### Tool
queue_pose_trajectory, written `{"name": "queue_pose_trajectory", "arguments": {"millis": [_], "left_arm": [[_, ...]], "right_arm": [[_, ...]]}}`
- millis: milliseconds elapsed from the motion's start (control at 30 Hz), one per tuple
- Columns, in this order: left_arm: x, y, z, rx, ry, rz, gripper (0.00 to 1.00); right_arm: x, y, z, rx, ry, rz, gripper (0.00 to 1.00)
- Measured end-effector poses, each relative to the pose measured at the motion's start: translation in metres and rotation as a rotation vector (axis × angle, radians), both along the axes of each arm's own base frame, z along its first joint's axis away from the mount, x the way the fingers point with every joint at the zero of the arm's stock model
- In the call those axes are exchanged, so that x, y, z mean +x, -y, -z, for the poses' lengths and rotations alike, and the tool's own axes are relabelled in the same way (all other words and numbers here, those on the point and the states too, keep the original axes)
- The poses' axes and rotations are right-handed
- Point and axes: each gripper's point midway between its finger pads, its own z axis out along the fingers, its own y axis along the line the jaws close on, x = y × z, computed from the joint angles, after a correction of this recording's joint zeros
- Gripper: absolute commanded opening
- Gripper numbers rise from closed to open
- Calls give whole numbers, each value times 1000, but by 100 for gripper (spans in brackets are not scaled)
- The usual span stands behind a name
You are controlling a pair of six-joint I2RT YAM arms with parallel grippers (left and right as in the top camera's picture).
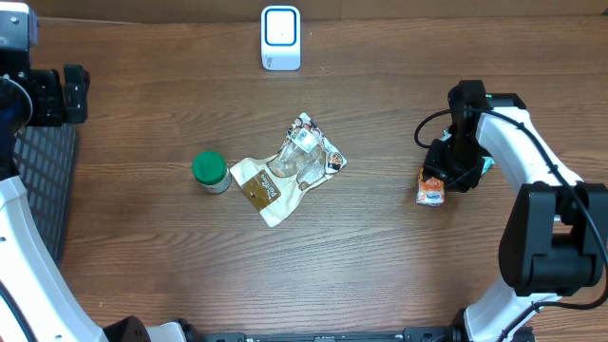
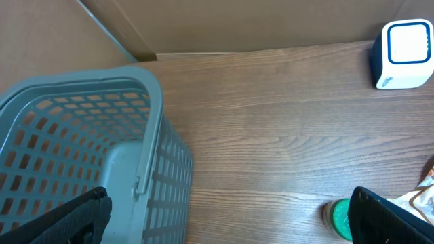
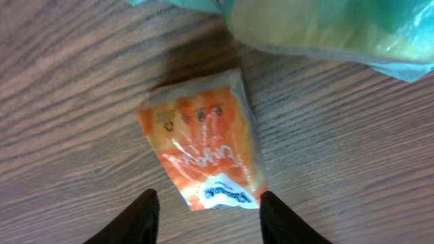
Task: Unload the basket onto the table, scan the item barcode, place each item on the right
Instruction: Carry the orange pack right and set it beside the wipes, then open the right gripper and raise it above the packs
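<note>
An orange snack packet lies flat on the wooden table, its white-labelled end toward my right gripper. That gripper is open, one dark finger on each side of the packet's near end, neither touching it. From overhead the packet lies just below the right gripper. The white scanner stands at the table's far edge, also in the left wrist view as the scanner. My left gripper is wide open and holds nothing, hovering by the basket.
A grey mesh basket sits at the far left. A green-lidded jar and crumpled packets lie mid-table. A teal and yellow bag lies just beyond the orange packet.
</note>
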Motion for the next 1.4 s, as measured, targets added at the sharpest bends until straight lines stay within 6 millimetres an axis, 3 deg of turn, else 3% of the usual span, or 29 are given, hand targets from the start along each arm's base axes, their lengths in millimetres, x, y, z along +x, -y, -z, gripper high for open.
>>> {"name": "queue_pose_trajectory", "arguments": {"millis": [533,700,800,967,1167,1267,1400], "left_arm": [[0,0,0,0,0,0,100],[0,0,0,0,0,0,100],[0,0,0,0,0,0,100],[0,0,0,0,0,0,99],[0,0,0,0,0,0,100],[0,0,0,0,0,0,100],[0,0,0,0,0,0,100]], "right_arm": [[6,-8,0,60,31,-43,47],[7,-21,-6,139,37,-78,43],[14,-29,-24,187,50,-90,43],[40,-35,-68,224,142,-118,43],[51,-41,-120,255,212,-173,43],[56,-47,-138,267,252,-212,43],[57,-60,-144,279,268,-260,43]]}}
